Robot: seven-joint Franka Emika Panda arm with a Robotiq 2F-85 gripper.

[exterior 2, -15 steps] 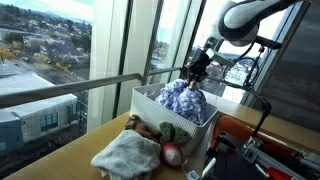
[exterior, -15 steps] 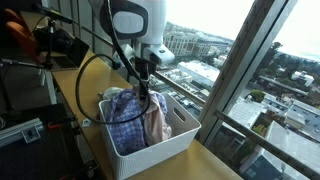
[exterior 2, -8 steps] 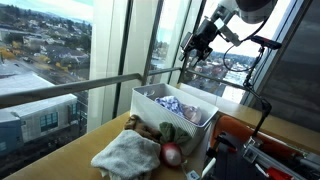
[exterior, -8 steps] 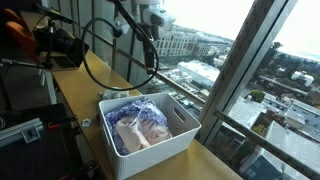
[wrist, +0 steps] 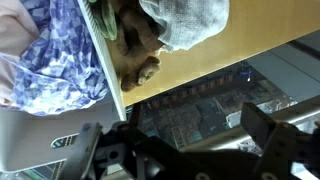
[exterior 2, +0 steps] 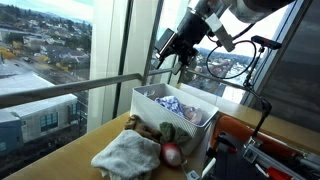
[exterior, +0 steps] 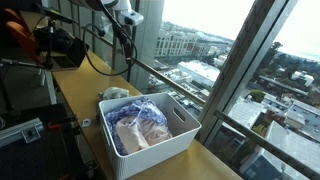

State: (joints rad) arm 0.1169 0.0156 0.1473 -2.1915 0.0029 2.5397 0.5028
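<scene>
Wrist view puts the blue patterned cloth point(wrist: 50, 60) in the upper left corner. It lies inside the white basket point(wrist: 101, 62), whose rim runs as a slanted line down that side of the picture. In both exterior views the same cloth point(exterior: 140, 108) point(exterior 2: 181, 103) lies loose in the basket, with a pink cloth point(exterior: 140, 135) beside it, and the heap runs along the basket's length. Outside the basket wall point(exterior 2: 150, 112), a grey towel point(exterior 2: 130, 155) and a brown toy point(exterior 2: 140, 127) sit on the wooden table point(wrist: 255, 35), just beside the basket.

The gripper point(wrist: 170, 128) point(exterior 2: 163, 56) hangs high above all this with its jaws spread wide and nothing between them. Seen from the wrist, the two fingers point(wrist: 262, 140) frame the window and the buildings beyond it, not the basket. The cloth therefore lies below the fingers and well off to one side, so I judge that reaching it would call for a sideways shift over the basket and then a long drop.
</scene>
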